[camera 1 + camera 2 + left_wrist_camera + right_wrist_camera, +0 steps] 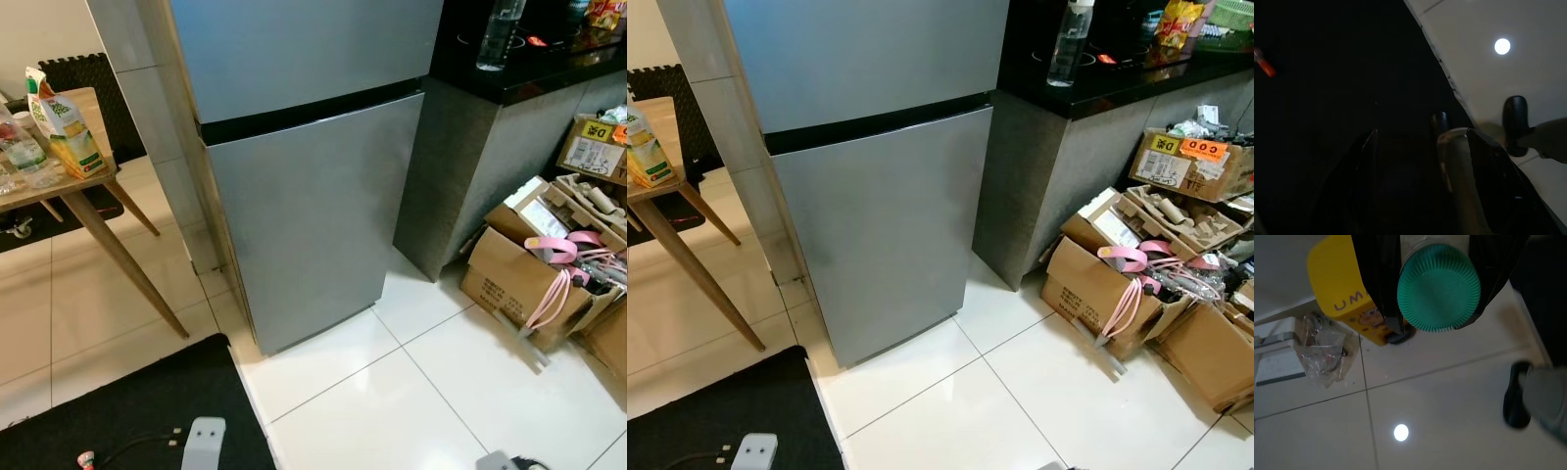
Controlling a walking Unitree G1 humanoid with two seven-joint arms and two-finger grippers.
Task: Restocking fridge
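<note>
The silver two-door fridge point(304, 186) stands straight ahead with both doors closed. In the right wrist view my right gripper point(1437, 289) hangs low over the white tiles, shut on a bottle with a ribbed green cap point(1439, 288) held between its black fingers. My left gripper point(1430, 161) hangs over the edge of the black mat; the view is very dark and a pale rounded shape point(1455, 166) lies between its fingers. A juice carton point(61, 119) and clear bottles point(24, 152) stand on the wooden table point(73, 196) at the left.
A black counter point(1117, 83) with a clear bottle point(1068, 44) stands right of the fridge. Open cardboard boxes point(1107, 284) with pink straps crowd the floor at the right. A black mat point(127, 411) with a cable lies at the lower left. A yellow object point(1344, 293) sits on the tiles.
</note>
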